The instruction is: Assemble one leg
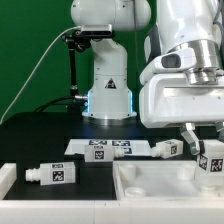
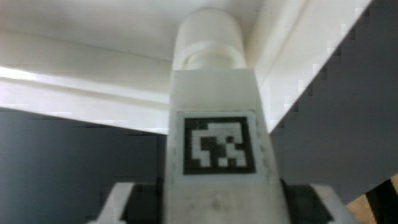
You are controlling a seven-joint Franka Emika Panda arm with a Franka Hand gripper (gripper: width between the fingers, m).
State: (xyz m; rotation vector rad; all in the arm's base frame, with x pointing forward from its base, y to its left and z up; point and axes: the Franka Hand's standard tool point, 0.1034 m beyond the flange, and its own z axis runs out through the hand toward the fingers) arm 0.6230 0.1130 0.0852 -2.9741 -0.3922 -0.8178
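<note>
My gripper (image 1: pixel 212 158) is shut on a leg (image 1: pixel 214 160), a chunky white peg with a black-and-white tag, and holds it over the far right corner of the large flat white tray-like part (image 1: pixel 150 185). In the wrist view the held leg (image 2: pixel 217 110) fills the middle, its nub end pointing away toward the white part (image 2: pixel 89 100), with my fingers (image 2: pixel 128 200) on both sides. Another leg (image 1: pixel 53 174) lies on the black table at the exterior view's left. A third leg (image 1: pixel 166 149) lies behind the tray, next to the gripper.
The marker board (image 1: pixel 110 148) lies flat on the table behind the tray. The arm's white base (image 1: pixel 108 95) stands at the back centre with a cable at its left. A white block (image 1: pixel 6 178) sits at the exterior view's left edge.
</note>
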